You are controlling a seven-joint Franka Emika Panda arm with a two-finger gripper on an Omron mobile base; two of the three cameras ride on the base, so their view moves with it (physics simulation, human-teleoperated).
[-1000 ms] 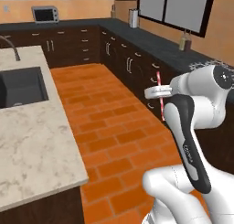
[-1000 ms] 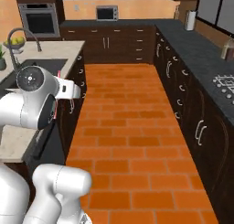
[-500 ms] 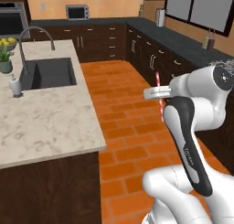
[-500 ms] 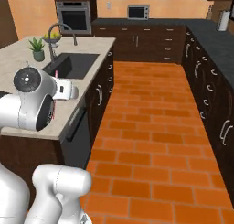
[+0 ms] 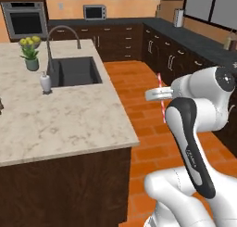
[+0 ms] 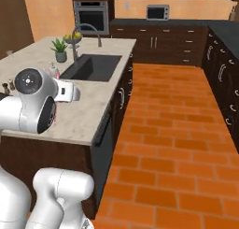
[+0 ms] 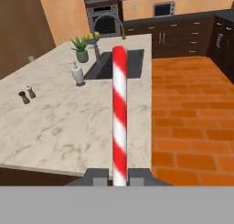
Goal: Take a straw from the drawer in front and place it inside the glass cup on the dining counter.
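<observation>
My gripper (image 7: 119,175) is shut on the middle of the red-and-white striped straw (image 7: 119,109), which stands upright in the hand view. From the left base view the gripper (image 5: 157,94) holds the straw (image 5: 160,80) in the air over the brick floor, to the right of the dining counter (image 5: 69,124). The beige marble top (image 7: 64,127) lies ahead and left of the hand. A small clear thing at its far left edge looks like the glass cup (image 7: 31,59). The drawer is out of view.
On the island are a dark sink (image 5: 76,71) with a curved tap (image 5: 58,36), a white soap dispenser (image 7: 77,74), a potted plant (image 7: 81,49) and two small shakers (image 7: 26,95). Orange brick floor (image 6: 177,130) runs between the island and the dark cabinets (image 5: 171,59).
The whole picture has shifted: the base has moved, bringing the island closer and more into view. The straw stays gripped in the same pose.
</observation>
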